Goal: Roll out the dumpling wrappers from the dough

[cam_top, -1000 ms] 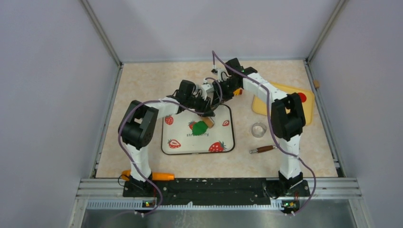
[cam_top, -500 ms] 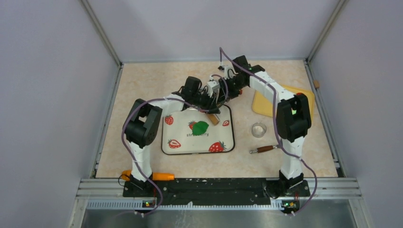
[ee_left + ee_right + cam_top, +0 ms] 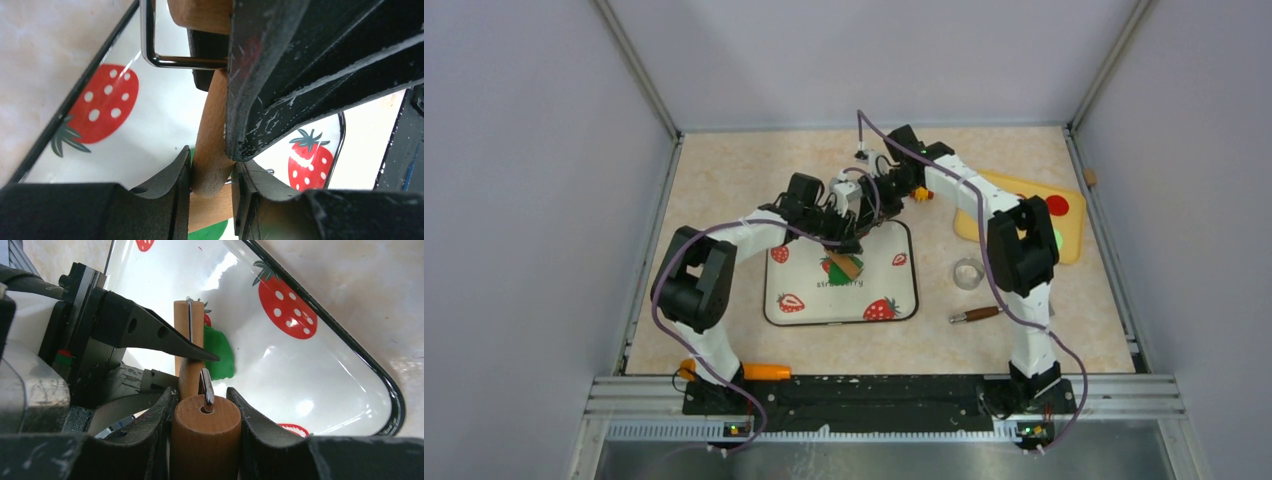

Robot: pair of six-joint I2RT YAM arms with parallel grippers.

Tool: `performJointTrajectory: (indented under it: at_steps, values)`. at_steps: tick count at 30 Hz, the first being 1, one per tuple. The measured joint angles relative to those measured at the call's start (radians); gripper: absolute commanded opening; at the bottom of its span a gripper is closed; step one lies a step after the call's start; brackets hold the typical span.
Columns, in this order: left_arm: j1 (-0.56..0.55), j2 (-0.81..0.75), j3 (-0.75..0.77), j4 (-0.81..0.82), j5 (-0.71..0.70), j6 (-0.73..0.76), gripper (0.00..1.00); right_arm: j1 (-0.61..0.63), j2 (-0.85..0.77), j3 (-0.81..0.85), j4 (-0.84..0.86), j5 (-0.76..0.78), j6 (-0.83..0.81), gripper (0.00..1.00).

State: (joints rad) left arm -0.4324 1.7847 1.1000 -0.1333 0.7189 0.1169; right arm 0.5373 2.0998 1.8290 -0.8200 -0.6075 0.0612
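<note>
Squarely over the strawberry tray (image 3: 834, 305), one wooden roller (image 3: 848, 266) sits clenched by my left gripper (image 3: 210, 172) and my right gripper (image 3: 204, 400).
On the marbled table (image 3: 724, 190) the tray lies centrally; my left gripper comes in from 9 o'clock and clamps the roller's shaft, my right from 1 o'clock clamps its round wooden end. The dough (image 3: 220, 357), a flat dark green patch, lies near the tray's middle against the roller's far end.

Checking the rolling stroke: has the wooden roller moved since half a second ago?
Yes. The wooden roller has shifted left and toward the arm bases, away from the small printed strawberry, onto the dough.
</note>
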Motion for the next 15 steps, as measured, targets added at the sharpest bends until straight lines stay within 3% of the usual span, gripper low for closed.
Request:
performJointTrajectory:
  at_steps: [15]
  values:
    - [0.010,-0.037,-0.122,0.090,-0.026,-0.015,0.00,0.032,0.024,-0.042,0.053,-0.017,-0.007,0.00]
